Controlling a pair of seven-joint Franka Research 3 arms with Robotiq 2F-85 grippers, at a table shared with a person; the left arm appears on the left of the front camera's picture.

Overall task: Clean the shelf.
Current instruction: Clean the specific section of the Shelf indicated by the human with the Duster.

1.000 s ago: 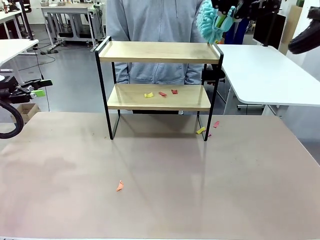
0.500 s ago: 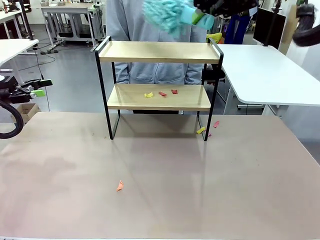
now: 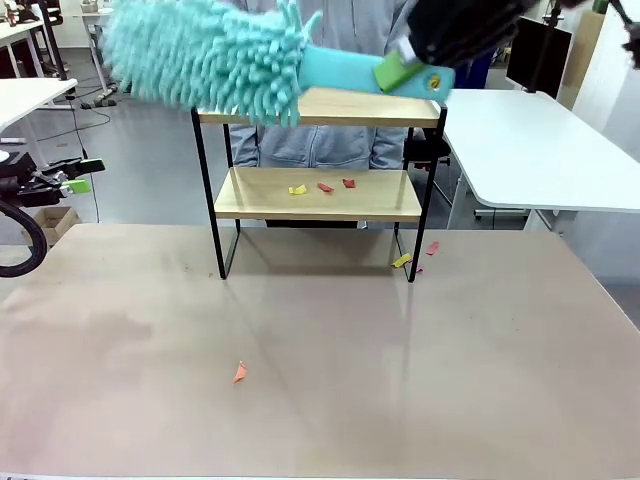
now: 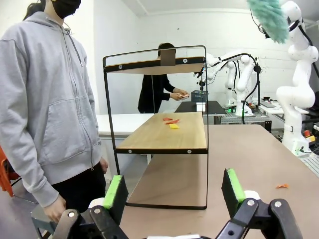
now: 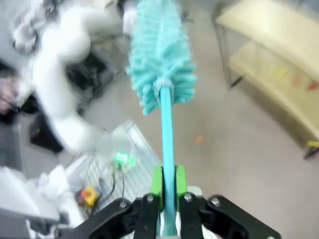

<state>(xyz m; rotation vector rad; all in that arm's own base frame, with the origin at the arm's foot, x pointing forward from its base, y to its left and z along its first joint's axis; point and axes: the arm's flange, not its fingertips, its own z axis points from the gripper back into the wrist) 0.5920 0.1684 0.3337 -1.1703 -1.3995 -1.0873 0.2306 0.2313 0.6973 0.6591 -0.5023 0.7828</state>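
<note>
Right tool (image 5: 168, 188) clamped on fluffy teal duster's (image 3: 210, 55) slim handle, aloft | left tool (image 4: 174, 191) apart, empty | shelf (image 3: 320, 105), wood boards, thin black frame, far-centre on worktop (image 3: 400, 380) | paper scraps (image 3: 322, 187) on lower board

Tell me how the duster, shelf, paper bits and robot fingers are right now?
Fluffy teal microfibre duster: gripped, in the air
Two-tier wooden shelf with black metal frame: upright, lower board littered
Red and yellow paper scraps: loose on lower board
Left arm's fingers: open, empty
Right arm's fingers: shut on duster handle
</note>
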